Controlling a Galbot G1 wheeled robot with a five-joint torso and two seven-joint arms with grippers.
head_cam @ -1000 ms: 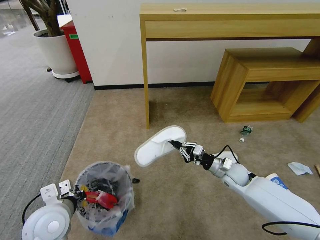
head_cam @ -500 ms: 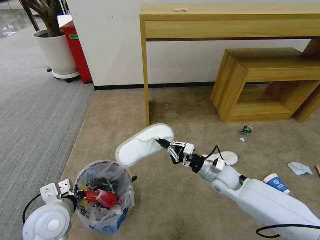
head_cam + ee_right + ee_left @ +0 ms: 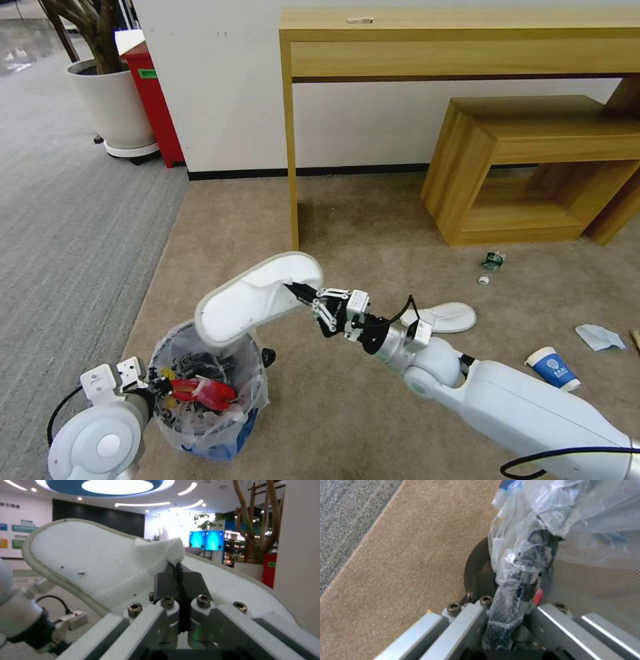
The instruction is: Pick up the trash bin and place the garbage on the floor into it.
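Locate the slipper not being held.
In the head view, the second slipper lies on the beige carpet right of centre, beside the right arm, below the low wooden bench.

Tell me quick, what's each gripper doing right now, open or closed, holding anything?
Left gripper: closed on the rim of the trash bin.
Right gripper: closed on a white slipper, held above the bin.

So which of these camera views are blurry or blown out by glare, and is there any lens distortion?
Head view: evenly lit, straight desk edges bow slightly. Left wrist view: soft; the trash bin rim and bag sit too close to focus. Right wrist view: ceiling lights blow out, background hazy, while the slipper in the right gripper reads fairly clearly.
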